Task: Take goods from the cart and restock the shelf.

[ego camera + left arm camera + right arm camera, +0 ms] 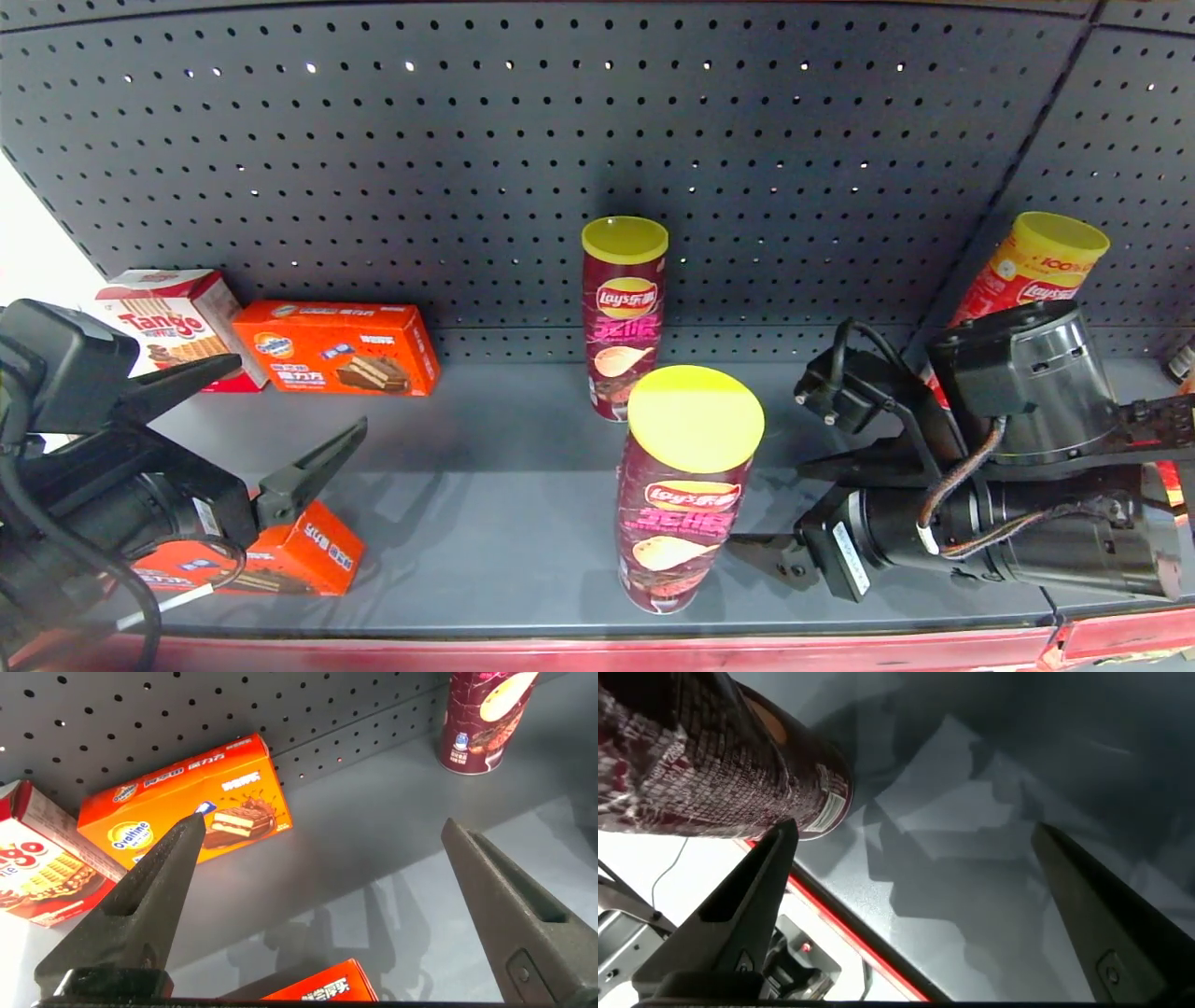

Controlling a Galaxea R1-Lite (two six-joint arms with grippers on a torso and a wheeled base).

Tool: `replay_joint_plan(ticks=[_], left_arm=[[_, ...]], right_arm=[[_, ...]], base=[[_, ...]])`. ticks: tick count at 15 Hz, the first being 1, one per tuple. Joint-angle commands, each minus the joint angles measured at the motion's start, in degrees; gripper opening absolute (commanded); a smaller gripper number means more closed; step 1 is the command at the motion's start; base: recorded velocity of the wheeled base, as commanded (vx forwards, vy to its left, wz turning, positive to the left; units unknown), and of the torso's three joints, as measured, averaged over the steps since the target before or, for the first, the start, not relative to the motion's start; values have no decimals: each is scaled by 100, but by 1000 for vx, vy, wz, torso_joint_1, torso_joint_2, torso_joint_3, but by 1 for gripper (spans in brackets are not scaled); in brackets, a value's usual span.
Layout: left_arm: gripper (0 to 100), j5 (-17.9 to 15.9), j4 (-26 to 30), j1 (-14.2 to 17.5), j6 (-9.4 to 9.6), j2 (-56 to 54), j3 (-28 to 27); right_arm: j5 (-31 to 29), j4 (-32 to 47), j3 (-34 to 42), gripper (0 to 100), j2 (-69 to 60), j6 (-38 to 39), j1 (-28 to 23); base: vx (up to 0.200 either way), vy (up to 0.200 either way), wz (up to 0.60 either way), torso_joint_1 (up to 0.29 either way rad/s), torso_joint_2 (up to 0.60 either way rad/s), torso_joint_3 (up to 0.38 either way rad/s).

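Observation:
Two maroon chip cans with yellow lids stand upright on the grey shelf (485, 504): one at the back (624, 317), one near the front edge (686, 485). My right gripper (770, 509) is open just right of the front can, one finger right at its side. In the right wrist view that can (710, 756) is beside one finger (771, 873), outside the gap of the gripper (913, 835). My left gripper (299, 392) hangs open over the shelf's left side, above an orange biscuit box (299, 560). The left wrist view has the gripper (322, 831) open with that box (327, 989) below.
A second orange box (336, 347) and a red-and-white wafer box (173, 322) lie at the back left. A yellow-and-red chip can (1027, 271) stands at the back right behind my right arm. The shelf's red front lip (597, 653) runs along the bottom; pegboard (560, 140) closes the back.

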Motion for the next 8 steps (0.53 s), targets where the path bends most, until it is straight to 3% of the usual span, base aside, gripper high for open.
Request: replay_joint_plan(ticks=[1,8], left_arm=[[100,-2,-5,1,-1,-5,6],[100,-2,4,27,-1,-75,59]], right_arm=[[0,-4,-1,100,-9,-2,5],[0,-4,-177,100,176,-178,14]], base=[[0,0,0,0,0,0],[0,0,0,0,0,0]])
